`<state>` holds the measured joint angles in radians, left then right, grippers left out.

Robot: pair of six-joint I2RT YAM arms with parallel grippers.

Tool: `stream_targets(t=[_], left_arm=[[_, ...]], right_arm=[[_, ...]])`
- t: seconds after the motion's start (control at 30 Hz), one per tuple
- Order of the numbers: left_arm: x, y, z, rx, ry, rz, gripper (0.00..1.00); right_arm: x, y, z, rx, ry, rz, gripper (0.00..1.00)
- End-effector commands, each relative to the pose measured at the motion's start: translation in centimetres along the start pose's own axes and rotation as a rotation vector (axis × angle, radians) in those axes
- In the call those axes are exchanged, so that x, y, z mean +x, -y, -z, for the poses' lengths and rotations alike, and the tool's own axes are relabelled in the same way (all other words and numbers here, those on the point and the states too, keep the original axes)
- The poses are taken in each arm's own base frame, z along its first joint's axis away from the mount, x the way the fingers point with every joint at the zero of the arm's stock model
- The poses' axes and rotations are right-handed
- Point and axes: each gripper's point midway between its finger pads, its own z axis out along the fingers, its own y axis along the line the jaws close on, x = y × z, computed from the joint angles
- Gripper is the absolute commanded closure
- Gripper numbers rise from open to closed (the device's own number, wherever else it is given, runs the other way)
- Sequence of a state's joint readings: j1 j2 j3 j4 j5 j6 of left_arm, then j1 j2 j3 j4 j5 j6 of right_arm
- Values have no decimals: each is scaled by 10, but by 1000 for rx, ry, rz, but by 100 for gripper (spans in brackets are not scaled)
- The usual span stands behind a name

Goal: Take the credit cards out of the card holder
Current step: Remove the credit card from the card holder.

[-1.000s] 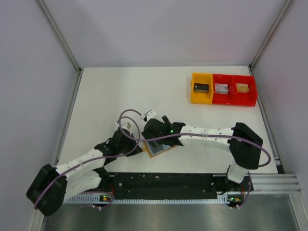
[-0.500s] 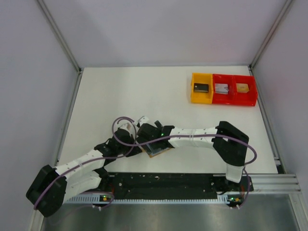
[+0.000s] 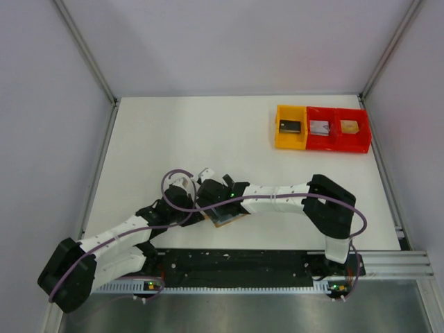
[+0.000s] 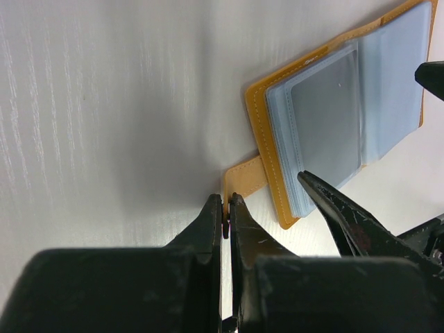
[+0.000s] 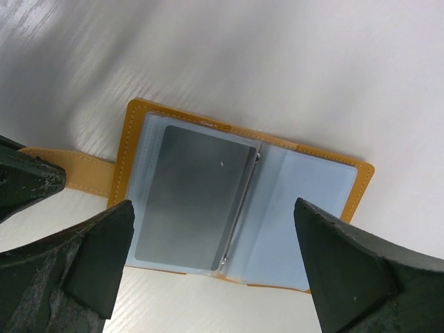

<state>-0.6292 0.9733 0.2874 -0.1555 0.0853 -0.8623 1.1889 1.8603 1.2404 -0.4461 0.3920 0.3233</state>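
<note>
**Pinning the holder, lining up on the card**

Pins the card holder by its strap with the left gripper, fingers closed on the strap's end just beside the holder's outer edge. Likely does so to stop the holder sliding or folding shut. Has the holder spread open on the white surface, grey-blue sleeves facing up. Shows one grey card in the sleeve on the strap side of the holder, fully seated. Cannot tell whether more cards sit beneath it. Hangs the right gripper directly above the holder, fingers spread wide and holding nothing, one over each outer side of the holder. Seems to line up for a pinch or push at the card's edge beside the holder's fold. Calls for a low, careful approach, since a thin card in a sleeve gives little to grip.
</note>
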Motion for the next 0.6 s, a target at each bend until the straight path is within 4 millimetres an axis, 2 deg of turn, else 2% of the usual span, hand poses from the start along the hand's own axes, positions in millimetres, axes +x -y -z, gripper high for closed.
stream_targets(t=[0.0,0.27,0.57], left_arm=[[-2,5,0,28,13,-24,100],[-2,2,0,18,17,-21,100],[2,-5,-3,1,11,-24,100]], right_arm=[[1,8,-5,72,1,32,5],[7,5,-8,58,-20,27,5],[-9,-8,5,-15,12,-17,5]])
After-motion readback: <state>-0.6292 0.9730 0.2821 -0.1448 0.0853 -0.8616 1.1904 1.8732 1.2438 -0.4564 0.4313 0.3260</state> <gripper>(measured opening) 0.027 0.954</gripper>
